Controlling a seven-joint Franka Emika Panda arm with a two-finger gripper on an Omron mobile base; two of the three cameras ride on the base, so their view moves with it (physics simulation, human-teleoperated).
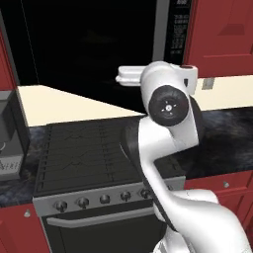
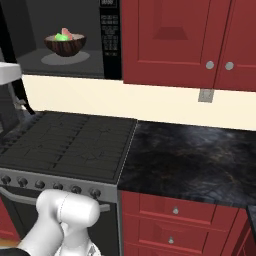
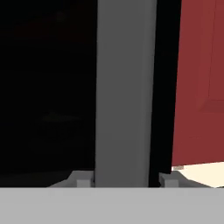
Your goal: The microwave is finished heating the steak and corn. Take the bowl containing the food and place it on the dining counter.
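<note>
Starting at the left of the microwave [image 2: 30, 22], its grey cavity stood exposed in the right base view. The bowl [image 2: 64, 46] sat inside it on the round white turntable [image 2: 65, 59], well left of the microwave's button panel [image 2: 110, 35]. The bowl was round, dark brown and streaked like wood. The green corn [image 2: 60, 36] and the pinkish steak [image 2: 69, 34] were heaped above its rim, so a tilt could have spilled them. In the hand view your gripper [image 3: 126, 179] was released, with its two tips spread to either side of a flat, matte grey upright bar [image 3: 126, 87] on the microwave's front. I could not tell whether they straddled that bar or only faced it. I judged the step in hand to be the opening of the microwave door. To do it well, you needed to pull the door wide open by the bar, its handle. You then needed to take the bowl by its rim, not the rounded side, and lift just enough to clear the turntable before drawing it straight out. The smooth wooden wall would likely have slipped in a shallow pinch. To the right of the microwave hung glossy red panelled cabinets [image 2: 170, 40]. Below the microwave lay the dark ridged stove [image 2: 65, 140], and a black speckled stone worktop [image 2: 190, 155] lay to the stove's right. The bowl had yet to be carried to the dining counter.
</note>
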